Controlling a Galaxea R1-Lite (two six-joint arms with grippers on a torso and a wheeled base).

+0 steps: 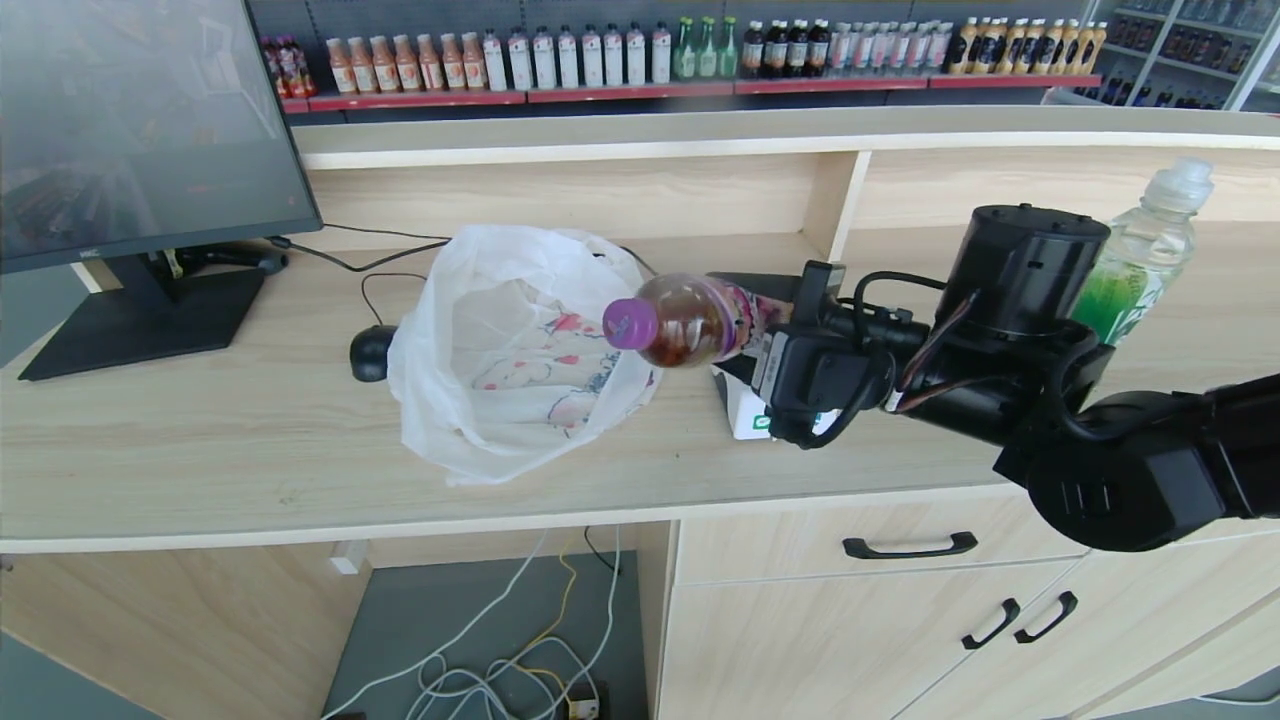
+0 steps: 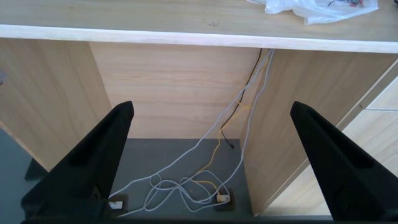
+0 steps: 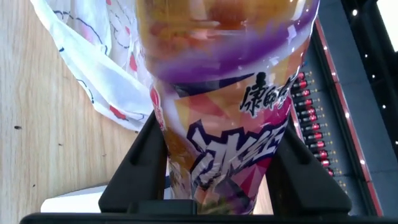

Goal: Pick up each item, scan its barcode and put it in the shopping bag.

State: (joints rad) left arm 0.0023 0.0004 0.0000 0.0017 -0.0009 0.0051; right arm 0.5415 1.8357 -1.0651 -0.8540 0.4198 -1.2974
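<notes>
- Head view: the right gripper is clenched on the tea bottle. It holds the bottle on its side in the air above the desk, with the purple cap pointing left over the right rim of the shopping bag.
- In the right wrist view, the tea bottle carries a purple, pink and orange label with large white characters, and a black finger presses against each side.
- The shopping bag is white plastic and stands open mid-desk. Its red and blue print is too crumpled to read.
- A white scanner unit sits just right of the bag, under the gripper.
- A clear bottle with a green label stands upright at the far right. Its print is too small to read.
- Left wrist view: the left gripper is released, its fingers wide apart. It faces the opening under the desk, where cables lie on the floor.
- A monitor stands far left, with a black mouse touching the bag's left side.
</notes>
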